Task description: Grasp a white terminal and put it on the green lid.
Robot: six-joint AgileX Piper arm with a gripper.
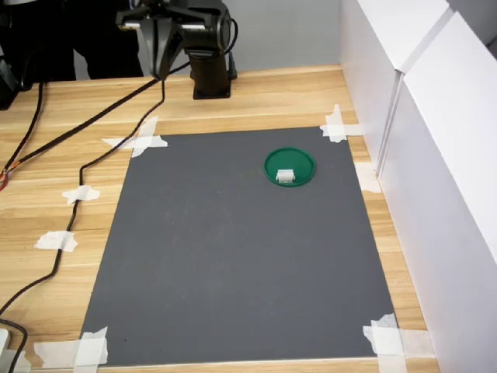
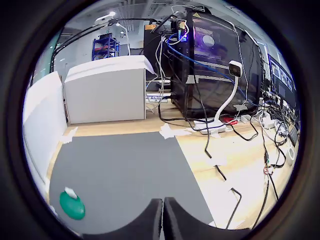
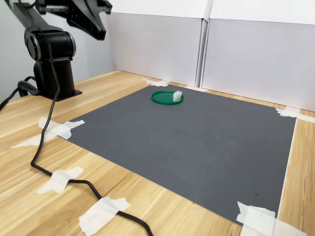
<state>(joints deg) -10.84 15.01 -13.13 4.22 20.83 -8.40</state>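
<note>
Green lid [image 1: 290, 167] on the dark grey mat [image 1: 233, 256] in the first exterior view, toward the first exterior view's upper right, with the white terminal [image 1: 285, 177] resting inside its rim, on the side of the disc nearer this camera; gripper [image 1: 159, 47] raised high above the wooden table [image 1: 256, 97] by the arm's base [image 1: 210, 74], well apart from the lid, nothing seen between the fingers; judged from this, placement looks done and only a clean retreat remains; best carried out by holding height, avoiding any swing over the lid, and keeping clear of the black cables [image 1: 93, 124] on the first exterior view's left. Wrist view next: gripper [image 2: 163, 217] with its two dark fingers pressed together tip to tip, holding nothing; green lid [image 2: 72, 205] far off on the mat [image 2: 125, 170], white terminal [image 2: 70, 193] sitting at its edge, inside or on the rim hard to say here. Second exterior view last: green lid [image 3: 167, 97] lying flat on the mat [image 3: 197, 142] near the white panels [image 3: 246, 54], white terminal [image 3: 176, 95] upright within the raised rim toward the second exterior view's right; nothing else in the lid; arm [image 3: 49, 44] folded back over its base, fingertips in view near the top left.
</note>
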